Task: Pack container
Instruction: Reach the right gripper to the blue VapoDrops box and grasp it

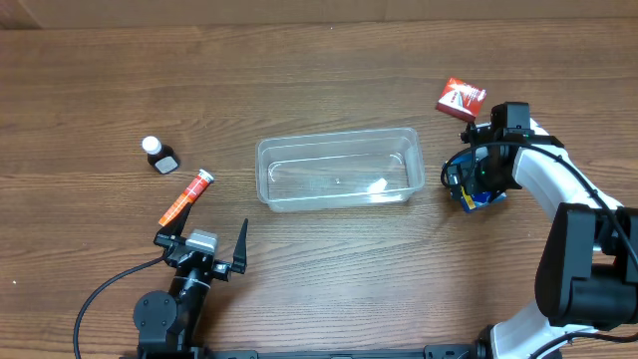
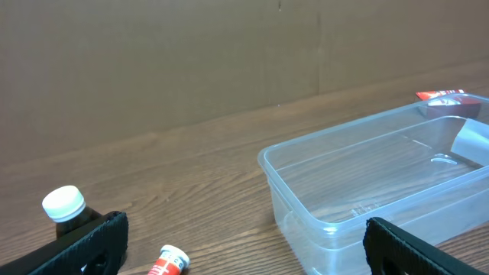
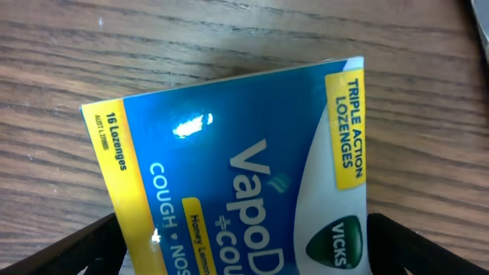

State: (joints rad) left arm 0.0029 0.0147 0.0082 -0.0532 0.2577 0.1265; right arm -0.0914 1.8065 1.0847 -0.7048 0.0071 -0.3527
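So far nothing has gone in: the container point(image 1: 337, 139) sits in the middle of the table point(image 1: 100, 90) and looks empty (the pale patch near its right end reads as glare on the plastic, not as an item). By my reckoning the packing is at its very start, with four items still outside. Nearest to going in is the blue lozenge box point(image 3: 229, 176), which lies just beyond the container's right end under the right gripper point(image 1: 474, 179). In the right wrist view its two fingers point(image 3: 92, 248) are spread wide on opposite sides of the box, though I cannot tell whether they grip it at all, or how firmly, or whether the box is off the wood yet. Above it lies a red box point(image 1: 461, 98), apart from the container's far right corner. On the other side, a small bottle point(image 1: 159, 155) with a white cap and an orange tube point(image 1: 186, 197) lie well to the left of the container. The left gripper point(image 1: 202, 235) hangs near the tube with its fingers spread wide and nothing between them. What remains, then, is moving all four items into the container.
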